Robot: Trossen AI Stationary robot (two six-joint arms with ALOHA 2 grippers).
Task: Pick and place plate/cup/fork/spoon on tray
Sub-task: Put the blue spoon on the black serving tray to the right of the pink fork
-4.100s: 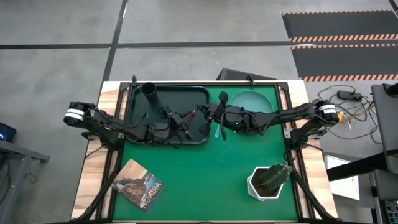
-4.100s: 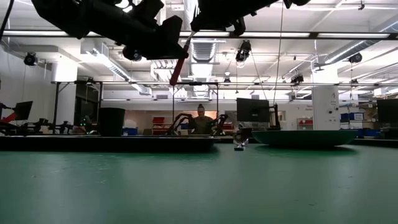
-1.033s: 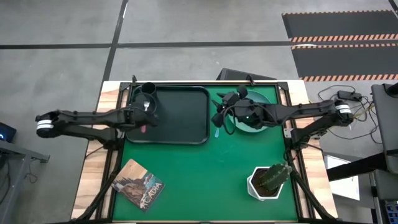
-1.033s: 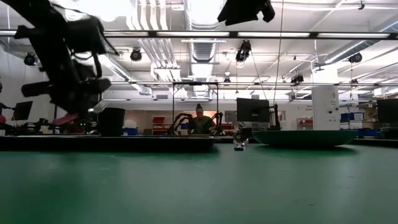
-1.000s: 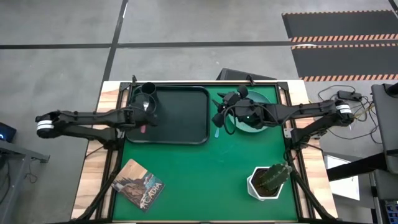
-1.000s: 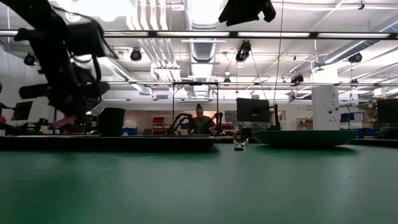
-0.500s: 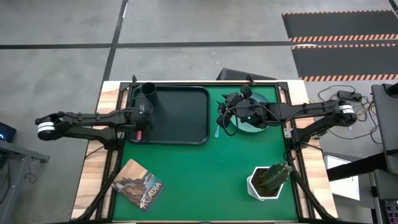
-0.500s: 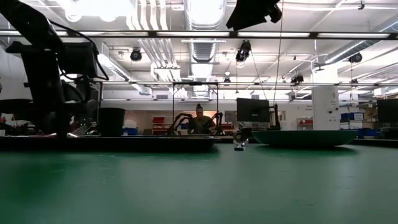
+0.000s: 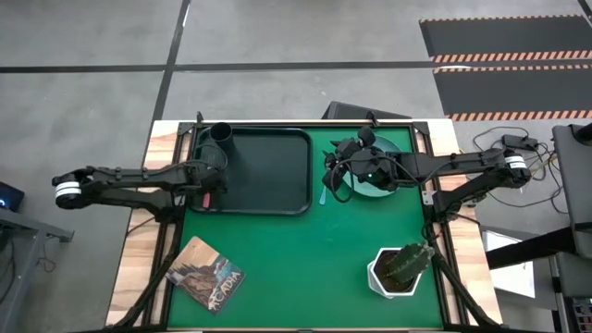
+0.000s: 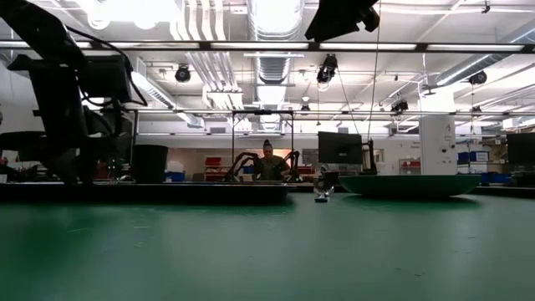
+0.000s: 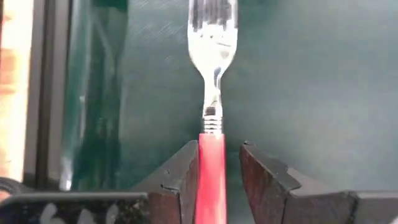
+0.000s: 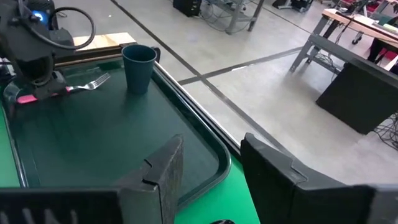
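The black tray (image 9: pixel 268 176) lies at the table's far left, with the black cup (image 9: pixel 220 137) upright in its far left corner. The fork (image 11: pixel 211 93) lies flat on the tray near its near left corner, tines toward the cup (image 12: pixel 138 67). My left gripper (image 11: pixel 219 171) is low over it and open, with a finger on either side of the pink handle. The teal plate (image 9: pixel 384 153) rests on the green mat at the far right. The spoon (image 9: pixel 323 194) lies beside it. My right gripper (image 12: pixel 208 168) hovers open over the plate's left edge, nothing between its fingers. My left gripper comes from above with its fingers along either side of the fork's pink handle (image 11: pixel 211 155), just behind the metal neck. One finger (image 11: pixel 186 171) lies right against the handle and a gap shows at the other. Whether it still touches, I cannot tell. The fork lies on the tray.
A white pot with a green plant (image 9: pixel 402 268) stands at the near right. A printed card (image 9: pixel 208 275) lies at the near left. Bare green mat stretches between them. In the low view a person (image 10: pixel 269 163) shows far behind the table.
My left gripper has come down and to the left, from over the middle of the tray to the tray's near left corner. The fork, carried in the air a second ago, now lies flat on the tray.
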